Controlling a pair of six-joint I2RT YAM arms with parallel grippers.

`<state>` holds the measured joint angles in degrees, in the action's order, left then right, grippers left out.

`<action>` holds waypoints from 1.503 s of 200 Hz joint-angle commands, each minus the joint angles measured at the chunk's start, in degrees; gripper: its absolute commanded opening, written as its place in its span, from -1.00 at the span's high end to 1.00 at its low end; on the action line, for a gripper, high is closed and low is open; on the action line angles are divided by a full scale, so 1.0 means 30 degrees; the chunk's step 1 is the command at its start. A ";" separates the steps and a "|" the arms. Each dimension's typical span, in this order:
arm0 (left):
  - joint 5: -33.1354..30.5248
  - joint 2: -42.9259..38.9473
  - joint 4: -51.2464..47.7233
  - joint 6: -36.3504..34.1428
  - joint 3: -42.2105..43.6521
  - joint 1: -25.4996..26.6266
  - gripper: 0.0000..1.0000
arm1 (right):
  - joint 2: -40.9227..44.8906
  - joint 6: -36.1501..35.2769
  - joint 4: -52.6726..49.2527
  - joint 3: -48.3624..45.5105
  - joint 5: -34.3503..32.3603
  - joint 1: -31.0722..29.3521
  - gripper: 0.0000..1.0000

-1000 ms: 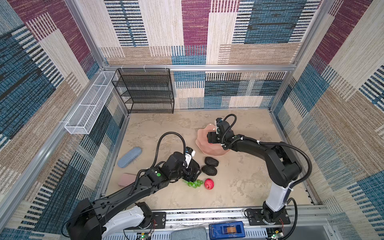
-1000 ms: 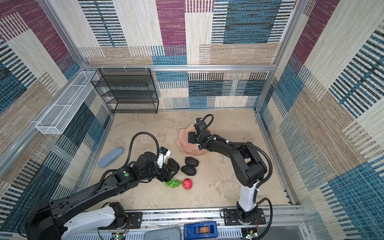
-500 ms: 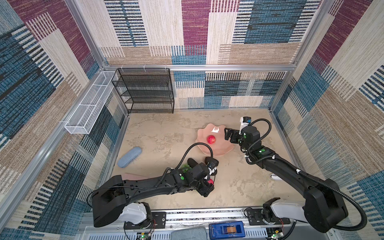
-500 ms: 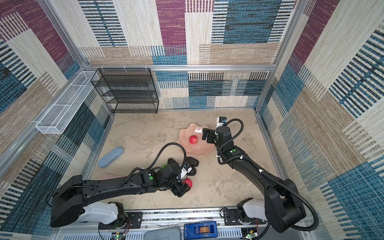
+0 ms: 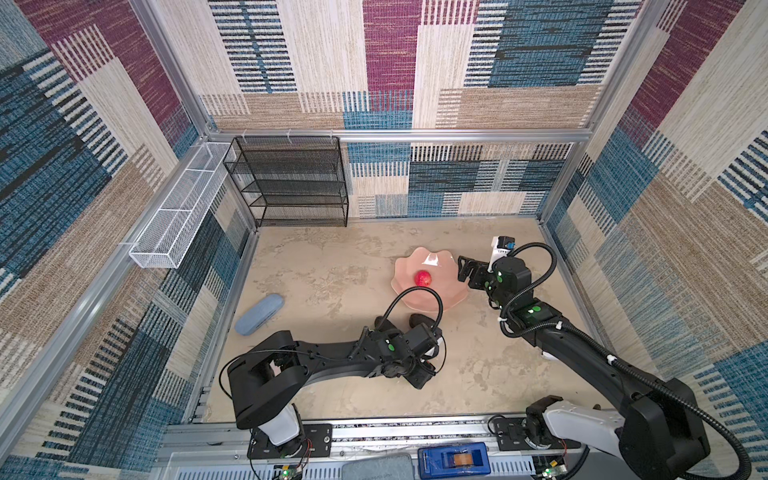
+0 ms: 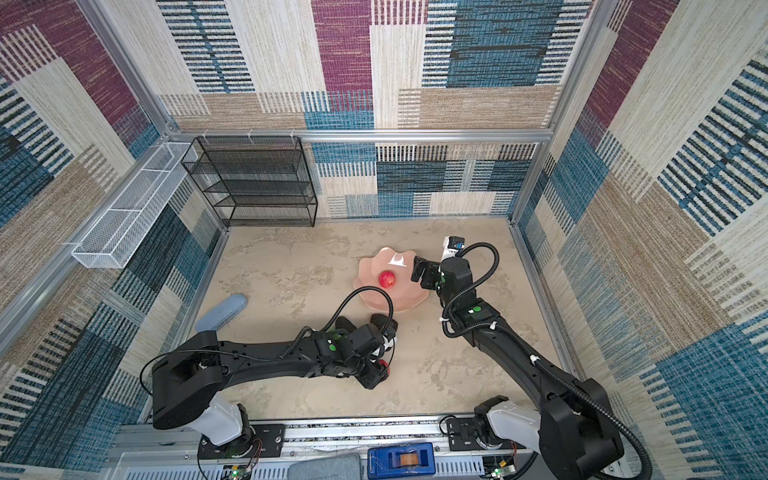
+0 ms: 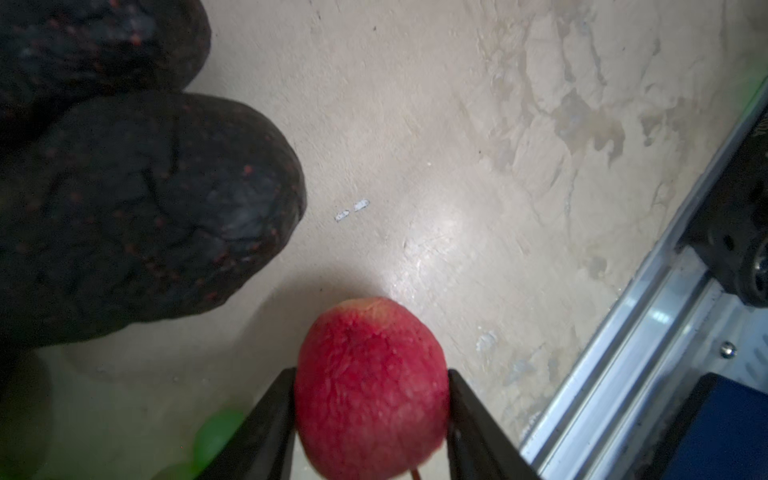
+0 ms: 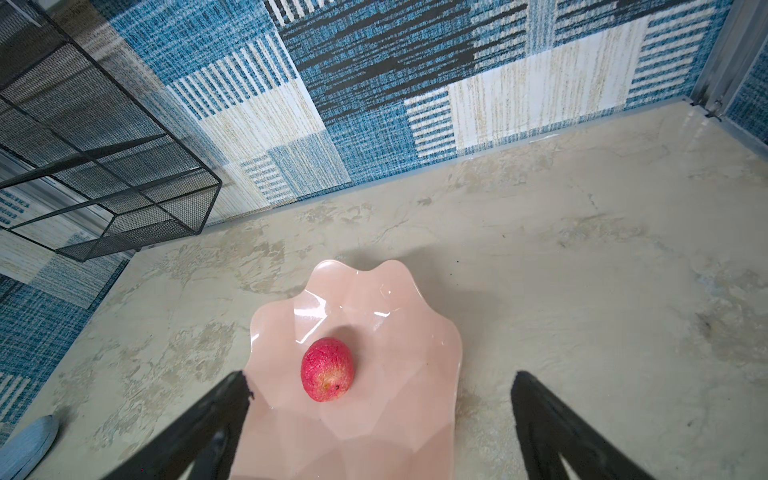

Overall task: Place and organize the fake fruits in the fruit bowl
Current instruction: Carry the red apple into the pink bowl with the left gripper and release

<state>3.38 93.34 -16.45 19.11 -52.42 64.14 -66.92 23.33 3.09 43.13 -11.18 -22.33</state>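
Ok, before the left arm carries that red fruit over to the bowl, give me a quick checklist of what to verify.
1. Grip: the left end effector is closed on both sides of the red fruit: ok.
2. Fruit lifted off the table: cannot tell.
3. Nearest avocado lies apart from the held fruit: ok.
4. The grapes lie close to that end effector and are blurred. Whether they would snag: cannot tell.
5. Room in the fruit bowl: only the other red fruit is inside, with bare surface around it: ok.
6. The right end effector is open at the bowl's edge in a top view, probably clear of the path: ok.
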 commanded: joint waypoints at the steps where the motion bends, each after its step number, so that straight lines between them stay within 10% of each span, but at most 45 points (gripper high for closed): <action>1: 0.0004 -0.0212 -0.0729 -0.0439 -0.0018 0.0007 0.01 | 0.0240 0.0077 0.0164 -0.0200 -0.0459 0.0088 -1.00; 63: -0.2513 -0.2664 -0.0539 -0.2971 -0.2281 -0.0812 0.04 | 0.0622 0.0217 0.0724 -0.0921 -0.0389 0.0323 -1.00; 187: -0.0293 1.0638 -0.3216 -0.4155 -1.6215 -0.6229 0.07 | 0.2519 0.0439 -0.0029 -0.2571 -0.0463 0.0345 -1.00; 300: -0.0082 0.7522 -0.0688 -0.1947 -1.4679 -0.7216 -0.39 | 0.2291 -0.1740 -0.0558 -0.2262 0.2255 0.0351 -0.97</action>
<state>3.31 121.75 -25.32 10.11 -100.03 43.97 -60.18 21.74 1.56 35.64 -10.92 -21.26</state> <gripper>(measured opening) 0.695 0.996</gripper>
